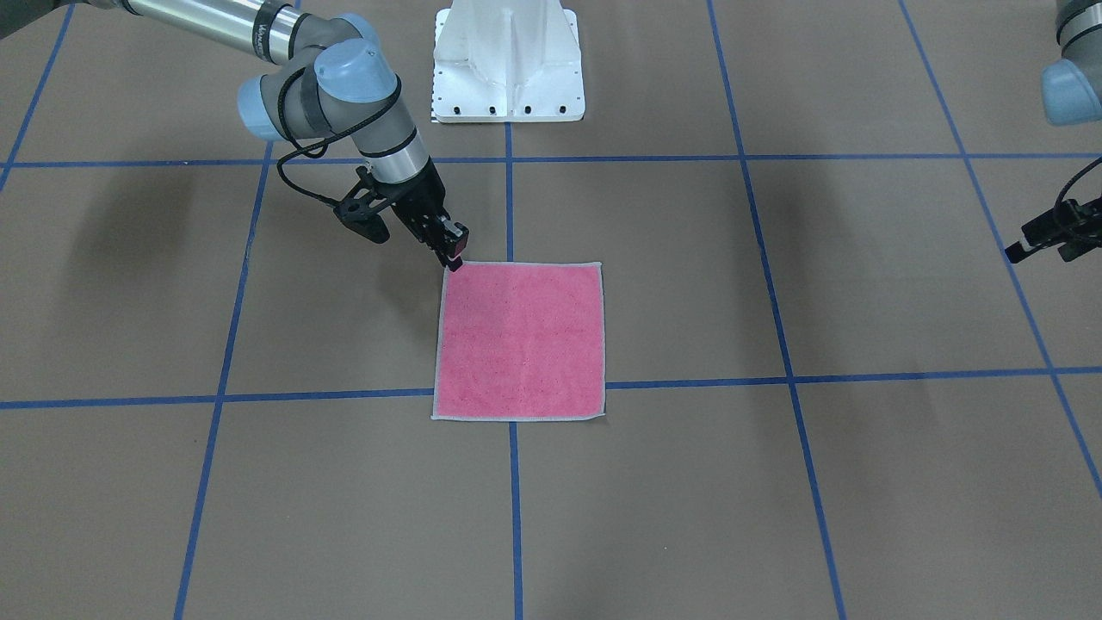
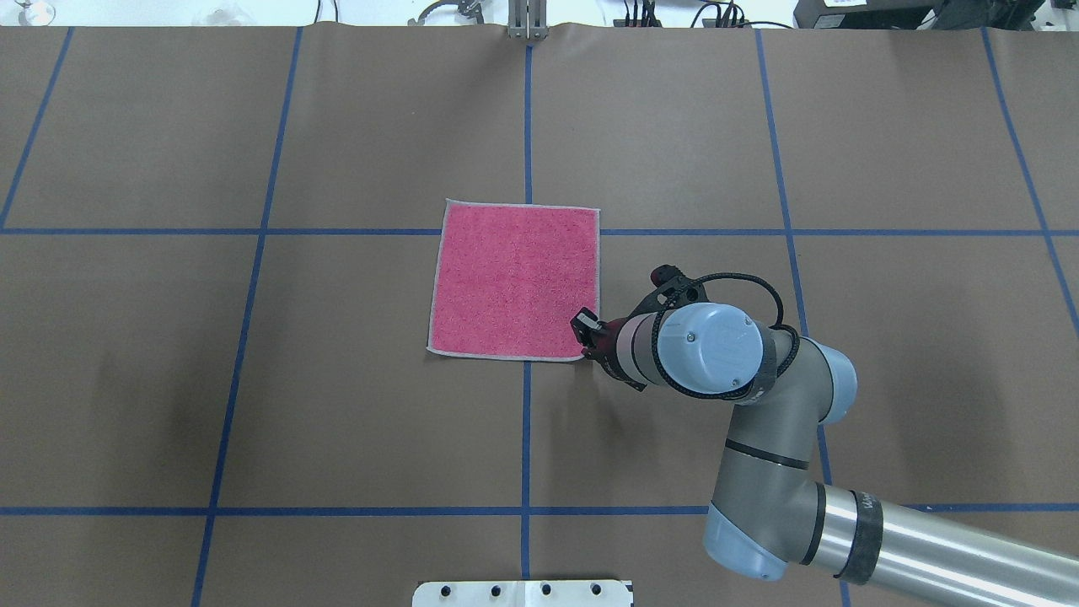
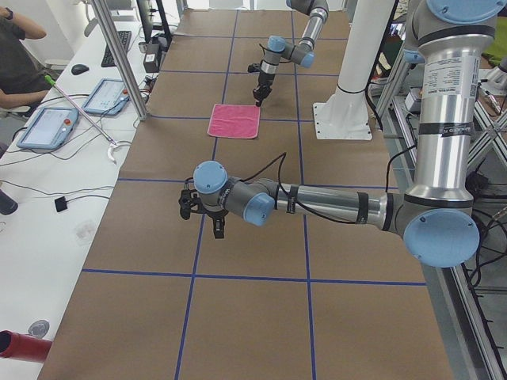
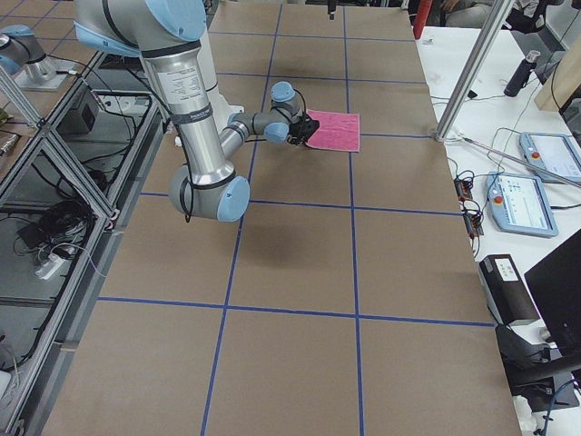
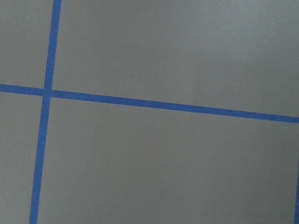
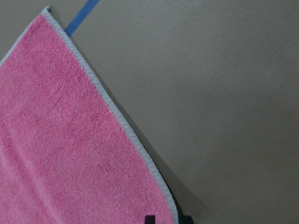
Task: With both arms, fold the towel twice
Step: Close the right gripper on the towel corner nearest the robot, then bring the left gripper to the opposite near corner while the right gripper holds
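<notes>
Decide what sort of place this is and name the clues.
Probably a robotics lab test cell: the right arm and left arm reach over a table gridded with blue tape, with control tablets alongside.

I see a small square terry towel (image 1: pixel 519 340), pink on its upper face, with a light grey stitched border. The paper-covered table (image 1: pixel 861 482) is flat brown, crossed by a grid of blue tape lines (image 1: pixel 515 517). The jointed right arm (image 1: pixel 344 86) is silver-grey with light blue caps and black cable. The right gripper (image 1: pixel 454 252) is black. At the robot's edge, the moulded pedestal base (image 1: pixel 508 65) is white.
</notes>
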You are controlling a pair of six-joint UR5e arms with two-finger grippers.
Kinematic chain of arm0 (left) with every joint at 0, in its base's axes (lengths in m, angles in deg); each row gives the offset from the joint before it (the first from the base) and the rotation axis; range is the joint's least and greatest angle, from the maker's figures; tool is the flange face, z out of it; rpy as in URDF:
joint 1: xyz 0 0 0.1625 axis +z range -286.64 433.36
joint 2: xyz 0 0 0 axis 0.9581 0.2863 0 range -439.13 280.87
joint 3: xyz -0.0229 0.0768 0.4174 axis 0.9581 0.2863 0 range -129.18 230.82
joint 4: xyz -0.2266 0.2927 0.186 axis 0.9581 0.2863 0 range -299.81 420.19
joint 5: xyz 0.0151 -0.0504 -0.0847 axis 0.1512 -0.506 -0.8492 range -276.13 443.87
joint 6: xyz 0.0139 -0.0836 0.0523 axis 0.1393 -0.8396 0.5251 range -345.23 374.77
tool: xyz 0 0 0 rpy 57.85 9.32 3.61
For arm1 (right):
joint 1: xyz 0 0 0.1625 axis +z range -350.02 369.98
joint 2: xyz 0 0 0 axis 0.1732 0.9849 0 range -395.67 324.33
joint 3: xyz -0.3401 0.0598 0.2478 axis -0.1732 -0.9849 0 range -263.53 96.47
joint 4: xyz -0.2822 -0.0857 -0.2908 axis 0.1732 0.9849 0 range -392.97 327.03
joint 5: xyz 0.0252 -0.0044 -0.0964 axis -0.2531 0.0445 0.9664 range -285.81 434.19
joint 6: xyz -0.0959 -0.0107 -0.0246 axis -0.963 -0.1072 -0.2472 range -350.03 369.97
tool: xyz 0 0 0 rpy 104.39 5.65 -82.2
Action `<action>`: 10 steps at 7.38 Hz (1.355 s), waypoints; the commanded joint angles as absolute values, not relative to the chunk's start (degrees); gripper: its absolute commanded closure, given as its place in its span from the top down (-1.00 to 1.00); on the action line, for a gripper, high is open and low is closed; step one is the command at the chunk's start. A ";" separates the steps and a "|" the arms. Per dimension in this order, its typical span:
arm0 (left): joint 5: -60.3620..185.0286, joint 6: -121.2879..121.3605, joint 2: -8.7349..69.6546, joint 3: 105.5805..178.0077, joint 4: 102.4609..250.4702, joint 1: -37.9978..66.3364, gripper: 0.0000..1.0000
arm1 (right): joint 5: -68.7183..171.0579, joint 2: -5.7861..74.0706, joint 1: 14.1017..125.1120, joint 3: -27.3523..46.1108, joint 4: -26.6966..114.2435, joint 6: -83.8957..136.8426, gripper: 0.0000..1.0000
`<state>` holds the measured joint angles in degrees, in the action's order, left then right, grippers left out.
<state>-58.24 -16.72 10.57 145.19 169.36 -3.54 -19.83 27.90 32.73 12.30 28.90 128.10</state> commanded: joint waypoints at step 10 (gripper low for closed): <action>-40.73 -71.62 21.82 150.03 186.66 20.22 0.98 | -20.99 36.92 31.25 24.04 28.90 128.01 -1.00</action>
<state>-46.91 -59.60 19.25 147.59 184.37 13.50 -20.68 35.48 31.55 22.23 28.91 128.02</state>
